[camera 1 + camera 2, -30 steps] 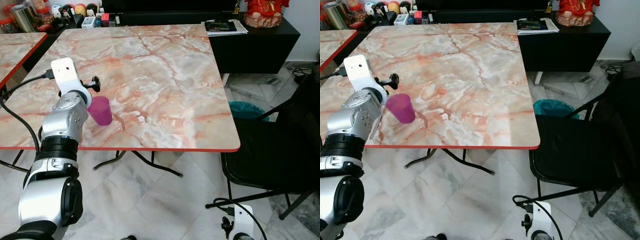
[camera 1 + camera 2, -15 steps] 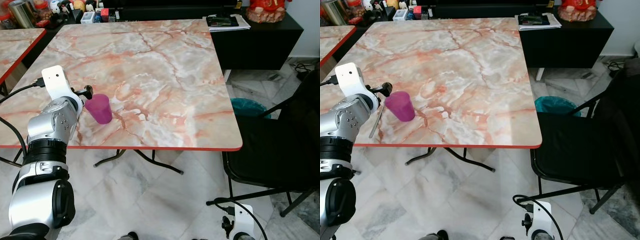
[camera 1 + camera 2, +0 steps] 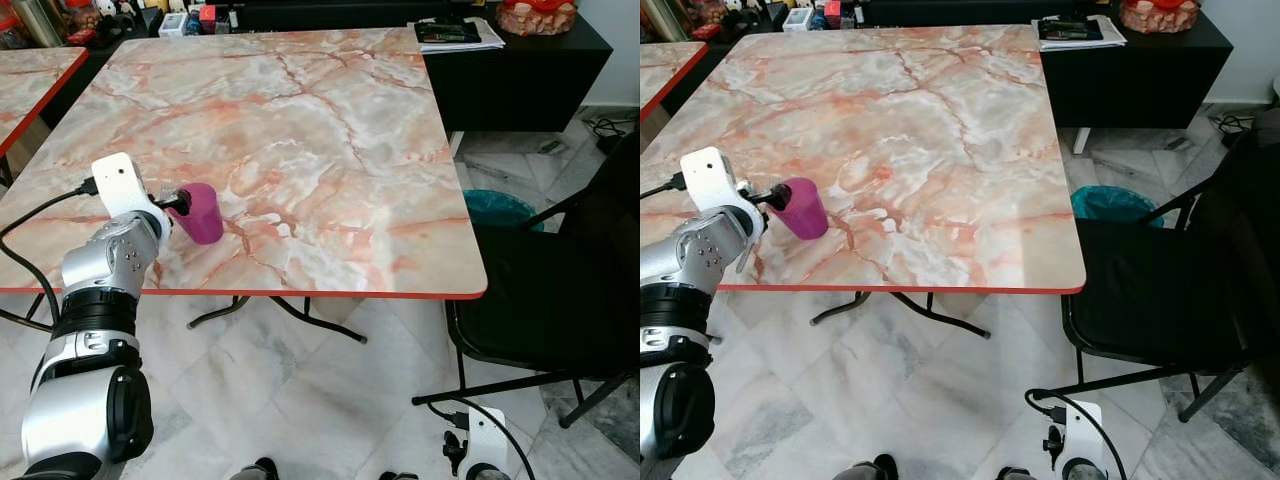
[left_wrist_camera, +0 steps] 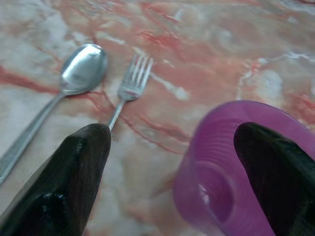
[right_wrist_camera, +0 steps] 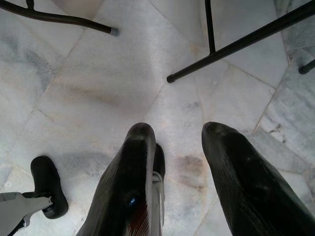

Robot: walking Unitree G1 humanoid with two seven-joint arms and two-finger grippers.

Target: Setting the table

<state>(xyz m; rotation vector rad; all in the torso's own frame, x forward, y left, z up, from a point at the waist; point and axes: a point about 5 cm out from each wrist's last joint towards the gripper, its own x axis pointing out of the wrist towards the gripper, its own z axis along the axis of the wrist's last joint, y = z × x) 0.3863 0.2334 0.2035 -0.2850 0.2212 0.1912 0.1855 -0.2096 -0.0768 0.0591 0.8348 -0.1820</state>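
- The translucent purple plastic cup [image 3: 203, 212] stands upright on the pink-veined marble-pattern table with the red edge [image 3: 330, 150], near its front edge on the robot's left side.
- The left gripper [image 4: 177, 162] is right at that cup, fingers spread wide: in the left wrist view one black finger [image 4: 74, 182] hangs over the bare tabletop and the other is in or over the cup's open mouth.
- The gap between the fingers is no wider than the cup's mouth, and nothing is pinched; whether either finger touches the cup cannot be told.
- A silver metal spoon [image 4: 64, 88] and a silver metal fork [image 4: 132, 88] lie flat on the table side by side, close together but apart, just beside the cup on the side away from the table's middle.
- The right gripper [image 5: 179, 147] hangs low by the robot's side, pointing at the pale marble floor tiles [image 5: 98, 73]; its two fingers are parted with nothing between them.
- A black chair [image 3: 560, 290] stands at the table's right side, with a teal bin [image 3: 497, 210] on the floor behind it.
- A black cabinet [image 3: 520, 70] carrying a stack of papers [image 3: 458, 34] sits beyond the table's far right corner.
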